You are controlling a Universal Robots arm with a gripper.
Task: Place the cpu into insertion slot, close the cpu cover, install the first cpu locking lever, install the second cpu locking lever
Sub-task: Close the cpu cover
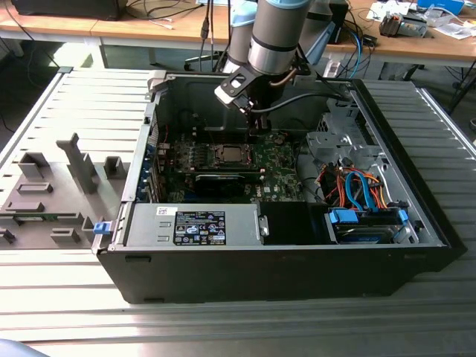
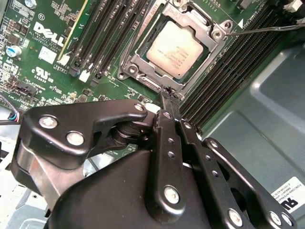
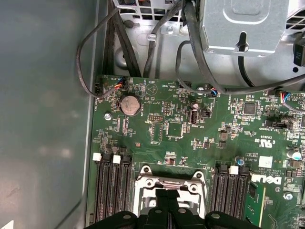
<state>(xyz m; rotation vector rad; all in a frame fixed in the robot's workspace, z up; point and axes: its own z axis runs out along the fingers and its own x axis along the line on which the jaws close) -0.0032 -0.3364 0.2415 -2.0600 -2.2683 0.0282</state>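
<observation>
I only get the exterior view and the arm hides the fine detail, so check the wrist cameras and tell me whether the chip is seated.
Observer: Yes. In the second wrist view the chip lies flat, silver top up.
Operator: Report the cover.
Observer: The cover is folded down around the chip, which shows through its window.
Operator: Now the gripper.
Observer: The gripper has its fingers pressed together, with the tips at the cover's near edge.
Operator: Give me the lever.
Observer: A thin lever sticks out from one corner of the cover, across the memory slots. I cannot tell whether it is latched.
</observation>
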